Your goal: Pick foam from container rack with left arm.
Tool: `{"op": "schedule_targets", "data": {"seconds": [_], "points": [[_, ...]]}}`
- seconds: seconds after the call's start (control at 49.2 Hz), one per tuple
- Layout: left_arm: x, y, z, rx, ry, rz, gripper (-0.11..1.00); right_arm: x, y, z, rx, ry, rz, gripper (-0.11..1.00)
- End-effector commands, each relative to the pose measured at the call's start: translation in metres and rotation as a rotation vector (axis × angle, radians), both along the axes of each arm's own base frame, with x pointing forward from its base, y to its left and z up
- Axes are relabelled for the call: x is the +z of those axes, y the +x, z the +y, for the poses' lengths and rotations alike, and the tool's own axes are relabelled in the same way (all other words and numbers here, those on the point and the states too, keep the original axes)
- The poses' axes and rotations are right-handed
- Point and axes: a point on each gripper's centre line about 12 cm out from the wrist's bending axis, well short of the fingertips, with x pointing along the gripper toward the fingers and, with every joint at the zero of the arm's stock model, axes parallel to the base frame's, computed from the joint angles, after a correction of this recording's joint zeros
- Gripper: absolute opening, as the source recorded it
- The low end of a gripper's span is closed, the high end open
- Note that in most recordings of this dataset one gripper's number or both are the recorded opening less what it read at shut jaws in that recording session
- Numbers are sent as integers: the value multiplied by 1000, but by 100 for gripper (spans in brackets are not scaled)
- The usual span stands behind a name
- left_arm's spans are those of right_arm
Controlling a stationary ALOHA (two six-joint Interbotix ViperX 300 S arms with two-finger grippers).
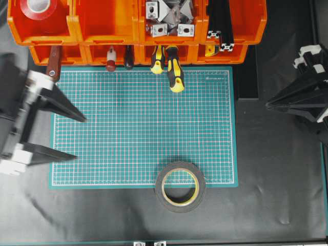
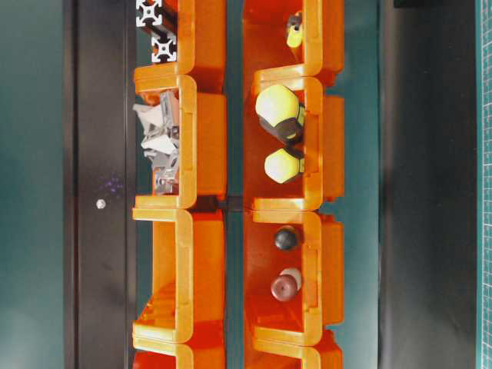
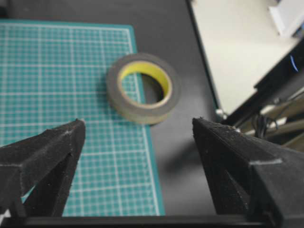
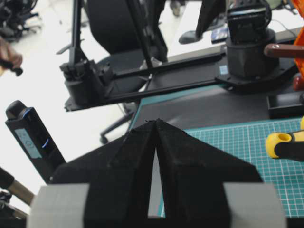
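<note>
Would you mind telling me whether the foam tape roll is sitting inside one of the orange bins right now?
No, the foam tape roll lies flat at the near edge of the green cutting mat, well away from the orange bins.

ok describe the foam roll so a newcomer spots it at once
Find the green cutting mat in front of the orange container rack. On the mat's near edge, half on the black table, lies the foam: a wide dark grey ring with yellow lining, unlike the red roll in the bin.

Black tabletop (image 1: 277,169) carries a green gridded cutting mat (image 1: 143,128). Foam (image 1: 180,186) lies flat, straddling the mat's near edge, partly on the bare black surface. Container rack (image 1: 102,31) stands along the mat's far edge.
</note>
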Motion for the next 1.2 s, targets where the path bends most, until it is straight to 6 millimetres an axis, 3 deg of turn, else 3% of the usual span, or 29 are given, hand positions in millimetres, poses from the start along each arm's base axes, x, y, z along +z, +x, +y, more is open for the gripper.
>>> {"op": "schedule_targets", "data": {"seconds": [0.0,0.264,0.549,1.18], "points": [[19,-18,6,-7,9,-67,86,6,2,1,2,-7,-6,0],[49,-64,30,27,33,-203,85,1,-1,0,3,-28,7,0],[57,-99,51,95,58,-258,85,4,-9,-1,4,-68,-24,0],[58,-120,60,138,39,-360,80,-1,-13,-13,-55,-78,-36,0]]}}
